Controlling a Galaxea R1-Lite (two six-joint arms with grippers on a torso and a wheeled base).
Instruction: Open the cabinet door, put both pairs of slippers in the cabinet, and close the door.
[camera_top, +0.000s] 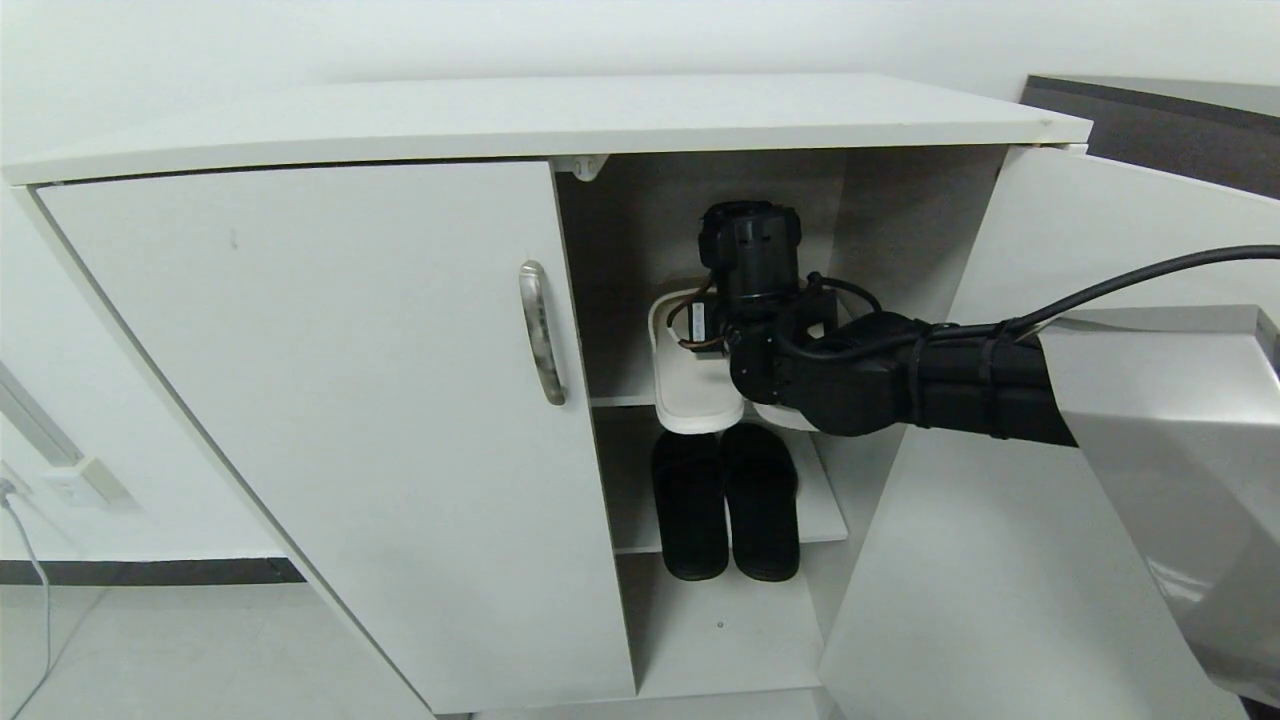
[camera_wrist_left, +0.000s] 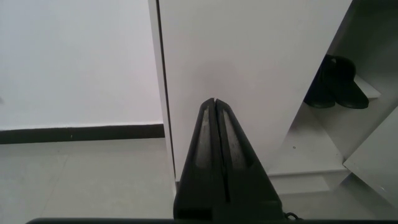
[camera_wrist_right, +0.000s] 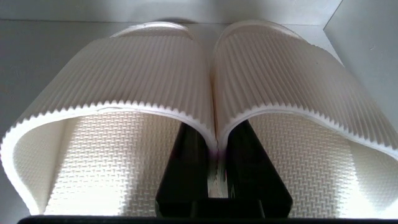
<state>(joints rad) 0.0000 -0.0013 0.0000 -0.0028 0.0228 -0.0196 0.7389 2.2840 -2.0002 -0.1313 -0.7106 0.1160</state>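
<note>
White slippers (camera_top: 690, 395) sit at the centre of the head view, side by side on the upper shelf (camera_top: 620, 390) of the cabinet (camera_top: 560, 115). Their heels face the opening and seem to reach just past the shelf's front edge. The right gripper (camera_wrist_right: 216, 155) has them: one finger (camera_wrist_right: 186, 168) runs under each strap, and the two touching inner walls are pinched between.

The ribbed, moulded straps suggest soft foam or rubber, so the pair is probably light, bendy and fairly grippy. A pinch on the thin walls could let the heels droop or twist; the thicker sole edge would likely be stiffer to hold.

Black slippers (camera_top: 690, 500) lie on the shelf below, lower centre. The right door (camera_top: 1000, 560) stands open at lower right; the left door (camera_top: 330, 400) is closed. The left gripper (camera_wrist_left: 215, 109), jaws together on nothing, hangs before that door.
</note>
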